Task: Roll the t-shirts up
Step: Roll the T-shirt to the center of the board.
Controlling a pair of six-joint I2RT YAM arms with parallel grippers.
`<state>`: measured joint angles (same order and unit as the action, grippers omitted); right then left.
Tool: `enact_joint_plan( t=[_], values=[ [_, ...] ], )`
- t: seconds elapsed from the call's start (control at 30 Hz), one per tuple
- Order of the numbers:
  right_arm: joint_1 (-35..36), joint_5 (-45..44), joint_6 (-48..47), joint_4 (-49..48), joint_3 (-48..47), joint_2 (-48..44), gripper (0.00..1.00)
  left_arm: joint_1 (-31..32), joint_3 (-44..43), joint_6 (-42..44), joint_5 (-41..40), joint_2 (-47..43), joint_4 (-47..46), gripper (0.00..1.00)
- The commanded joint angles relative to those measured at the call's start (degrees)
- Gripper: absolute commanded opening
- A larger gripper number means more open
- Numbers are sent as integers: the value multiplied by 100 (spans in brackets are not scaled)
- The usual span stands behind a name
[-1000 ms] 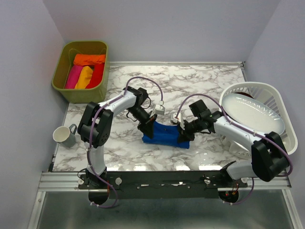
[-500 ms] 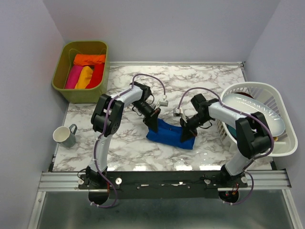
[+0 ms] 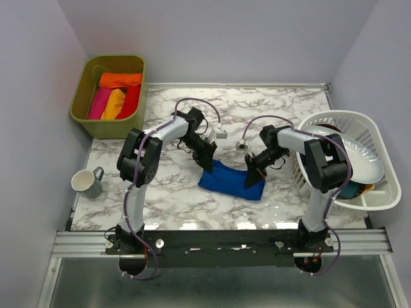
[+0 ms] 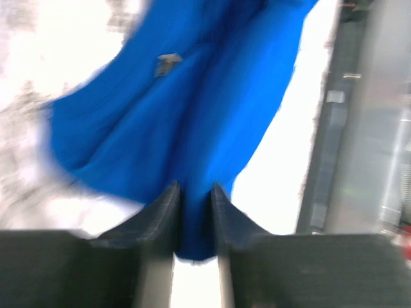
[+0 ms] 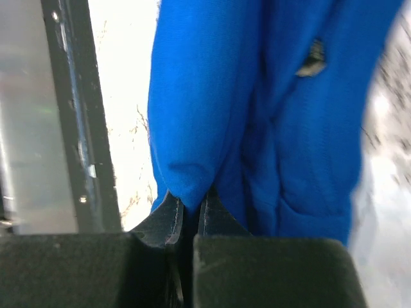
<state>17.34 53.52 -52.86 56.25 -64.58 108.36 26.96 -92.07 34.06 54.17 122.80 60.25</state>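
Your top camera looks down on the whole table (image 3: 160, 196) from above its near edge. Your 2 wrist cameras look along their fingers (image 4: 162, 215), very close to the blue t-shirt (image 3: 230, 181) all 3 views share.

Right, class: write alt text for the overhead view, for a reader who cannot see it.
The left gripper and right gripper pinch the near edge of a bunched blue t-shirt, one at each end, on a marble table. An olive bin of rolled shirts stands far left, a white basket at right.
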Motion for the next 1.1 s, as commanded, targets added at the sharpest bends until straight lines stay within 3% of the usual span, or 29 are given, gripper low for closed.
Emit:
enact_joint_plan(
  t=[0.0,0.13,0.27,0.33,0.4,0.63,0.9,1.07],
  values=[
    [-424,-413,285,878,-222,790,1,-174,882,-129,-1514,-1824,-2144,44],
    [-495,-114,495,1037,-293,1126,1,168,2251,740,-2085,-3216,-3053,58],
    [-495,-87,802,792,-363,1170,1,976,3448,1216,-2744,-4158,-3738,62],
    [-504,-35,865,808,-433,1266,1,1547,4193,1287,-3164,-4545,-4352,69],
    [-495,-17,874,870,-529,1433,1,1994,4617,1296,-3377,-4782,-5097,69],
    [-495,71,1006,931,-679,1671,1,2577,5647,1462,-4002,-4520,-6745,70],
    [-495,106,892,1160,-846,1873,1,2929,5877,1788,-4230,-3889,-7317,70],
    [-495,115,856,1196,-855,1891,1,2929,5376,1911,-4117,-3413,-6835,68]
  ],
)
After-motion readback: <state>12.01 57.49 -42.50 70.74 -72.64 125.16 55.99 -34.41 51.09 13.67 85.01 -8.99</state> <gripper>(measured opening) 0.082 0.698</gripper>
